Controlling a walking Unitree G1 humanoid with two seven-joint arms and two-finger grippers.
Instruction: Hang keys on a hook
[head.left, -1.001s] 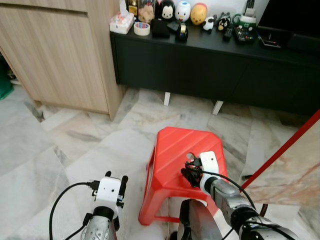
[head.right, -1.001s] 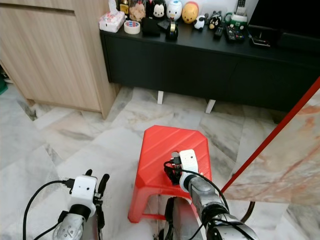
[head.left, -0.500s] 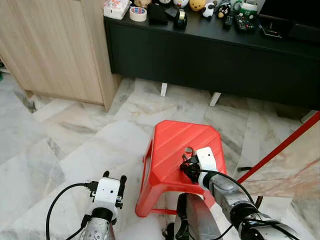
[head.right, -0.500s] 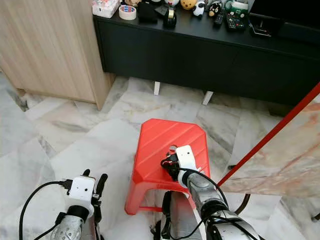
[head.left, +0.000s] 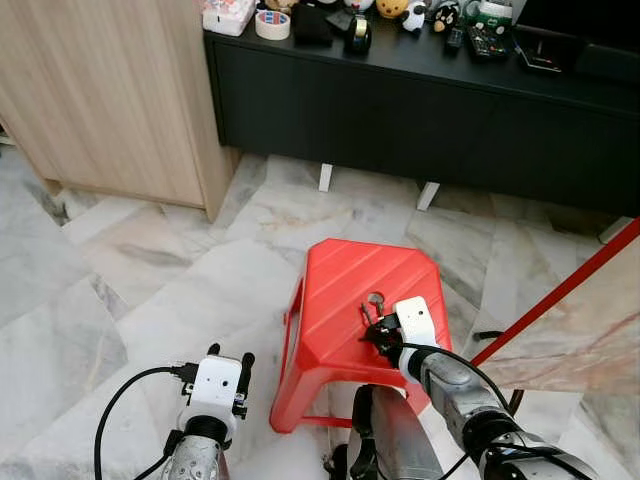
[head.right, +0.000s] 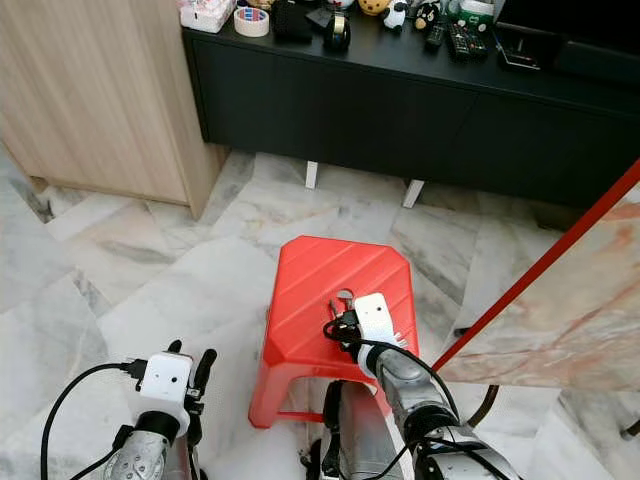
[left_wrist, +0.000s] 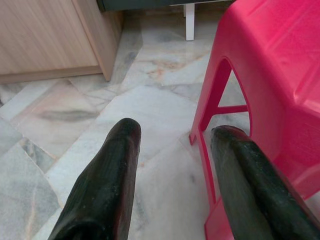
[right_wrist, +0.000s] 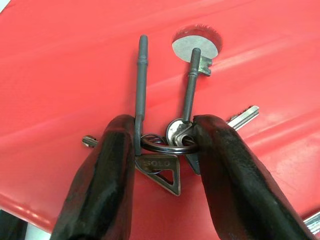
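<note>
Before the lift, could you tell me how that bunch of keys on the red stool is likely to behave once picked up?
The keys would probably dangle and swing, being several loose pieces on one ring. Smooth metal may slip between the right gripper fingers.

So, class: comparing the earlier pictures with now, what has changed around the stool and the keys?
The right end effector has settled over the keys on the red stool, its fingers around the ring. The camera tilted down. The left end effector stays idle and open beside the stool.

Marble floor; red stool; black sideboard; wooden cabinet.
</note>
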